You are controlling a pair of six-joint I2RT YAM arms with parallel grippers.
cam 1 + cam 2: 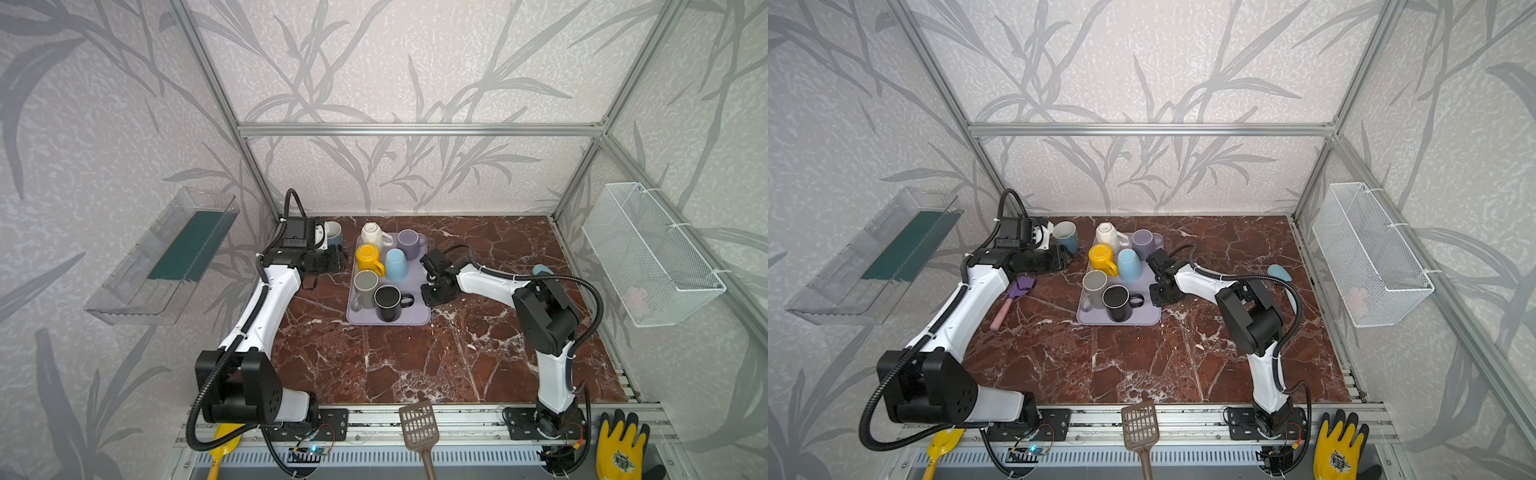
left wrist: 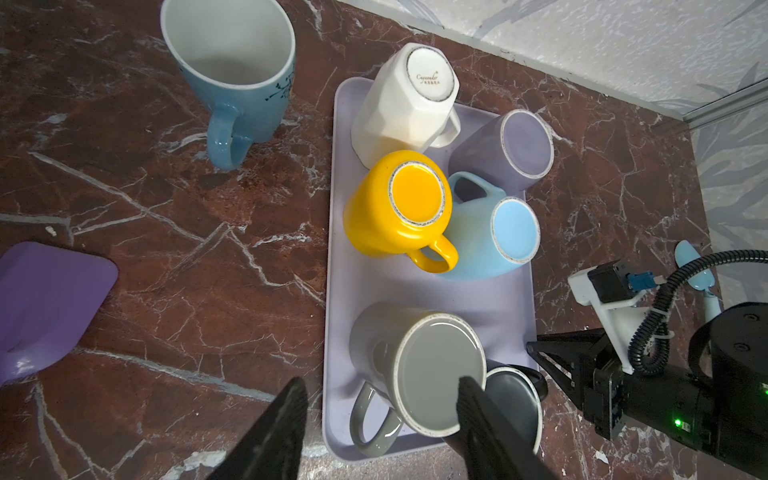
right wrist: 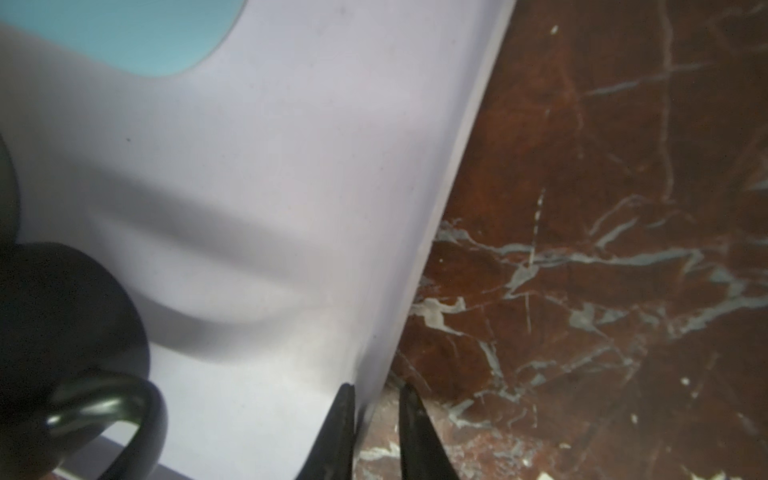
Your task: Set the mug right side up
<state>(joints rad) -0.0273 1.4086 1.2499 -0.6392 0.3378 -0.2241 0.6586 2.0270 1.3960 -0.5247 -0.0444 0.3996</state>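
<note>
1. Six mugs sit on the lavender tray (image 1: 417, 313). The white mug (image 1: 372, 233), purple mug (image 1: 408, 243), yellow mug (image 1: 368, 257), light-blue mug (image 1: 395, 264) and grey mug (image 1: 365, 286) are all bottom-up. The black mug (image 1: 388, 301) stands mouth-up at the tray's near end, just beside the grey one.
2. One more, a blue mug (image 1: 334, 235), stands upright on the marble table (image 1: 374, 365), off the tray and near its far left corner (its white inside shows plainly in the left wrist view).
3. The left gripper (image 2: 382, 386) hangs by the tray's left side with its fingers part open and nothing between them. In its wrist view, one finger crosses in front of the grey mug's base and the other lies over bare marble.
4. The right gripper (image 3: 376, 388) is low at the tray's right edge, closing on the rim. One finger is inside the tray and the other outside over the marble, near the black mug's handle.
5. A purple scraper (image 1: 1021, 286) with a pink handle lies on the table left of the tray, apart from it.
</note>
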